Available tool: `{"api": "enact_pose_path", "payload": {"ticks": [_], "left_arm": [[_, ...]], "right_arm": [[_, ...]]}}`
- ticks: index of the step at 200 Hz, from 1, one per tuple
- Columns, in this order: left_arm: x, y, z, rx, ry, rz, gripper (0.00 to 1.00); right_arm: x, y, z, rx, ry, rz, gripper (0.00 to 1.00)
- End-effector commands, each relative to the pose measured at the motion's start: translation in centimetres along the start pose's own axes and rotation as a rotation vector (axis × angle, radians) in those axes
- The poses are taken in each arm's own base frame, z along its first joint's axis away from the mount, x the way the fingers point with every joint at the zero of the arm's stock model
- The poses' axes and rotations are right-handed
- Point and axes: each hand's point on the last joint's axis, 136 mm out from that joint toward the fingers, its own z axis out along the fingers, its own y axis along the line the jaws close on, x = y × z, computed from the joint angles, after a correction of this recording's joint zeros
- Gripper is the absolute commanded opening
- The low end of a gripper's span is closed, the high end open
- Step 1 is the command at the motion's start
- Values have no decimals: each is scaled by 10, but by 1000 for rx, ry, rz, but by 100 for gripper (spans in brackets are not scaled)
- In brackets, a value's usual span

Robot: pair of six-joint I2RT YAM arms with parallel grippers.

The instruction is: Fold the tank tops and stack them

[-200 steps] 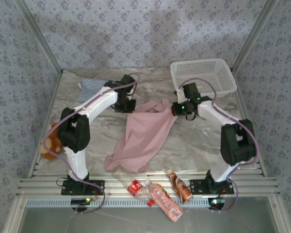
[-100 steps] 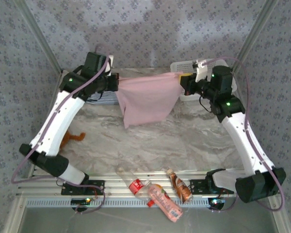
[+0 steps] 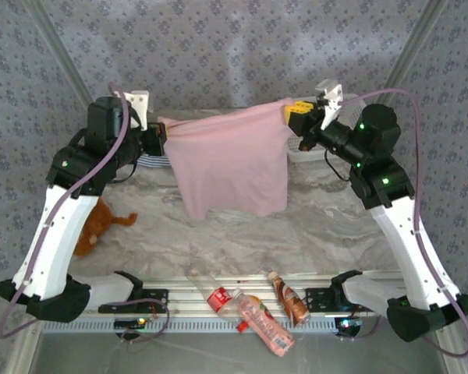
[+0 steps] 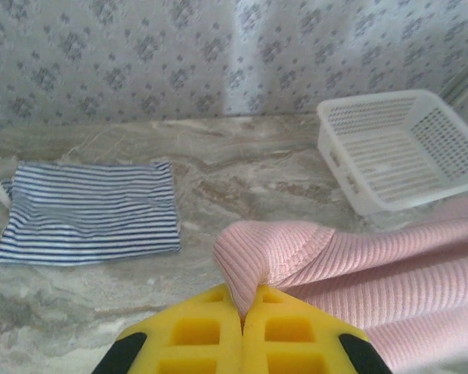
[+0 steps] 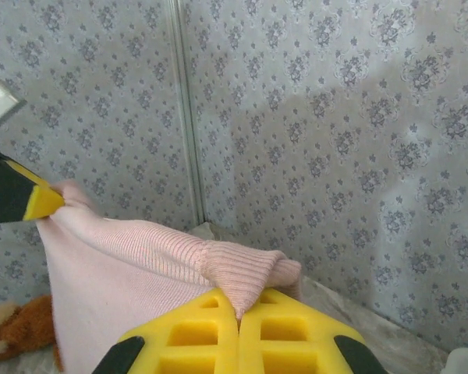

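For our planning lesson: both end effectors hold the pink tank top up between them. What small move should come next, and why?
Probably lower both together to lay the pink tank top flat on the table: it hangs spread, unfolded, between the left end effector and right end effector.

One second ago the pink tank top [image 3: 234, 167] lay crumpled on the middle of the table [image 3: 335, 226], and both arms were bent low over it. Since then the left gripper [image 3: 161, 137] and the right gripper [image 3: 295, 114] have risen and moved apart toward the far edge, each carrying one upper corner of the cloth. Half a second ago the top hung between them lower and narrower; now it is higher, pulled wider, and hangs as a flat sheet. The arms have straightened, so the plush toy [image 3: 97, 226] at the left edge is more uncovered, while the basket [image 3: 308, 153] at the far right corner is now mostly covered from above.
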Motion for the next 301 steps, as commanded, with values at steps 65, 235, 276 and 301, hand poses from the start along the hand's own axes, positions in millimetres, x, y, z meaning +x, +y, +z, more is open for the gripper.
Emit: {"api": "enact_pose_path", "payload": {"ticks": [65,235,276,301], "left_arm": [[138,54,215,-145,405,-100,0],[205,71,199,-282,672,-195,50],[255,53,160,-249,732,-308,53],[287,38,147,-225,767,-360,53]], "right_arm": [[218,-76,129,61,433,123,2],[343,-59,20,252,959,422,49],[394,-49,-52,359,1113,514,48],[418,-48,-66,384,1174,530,46]]}}
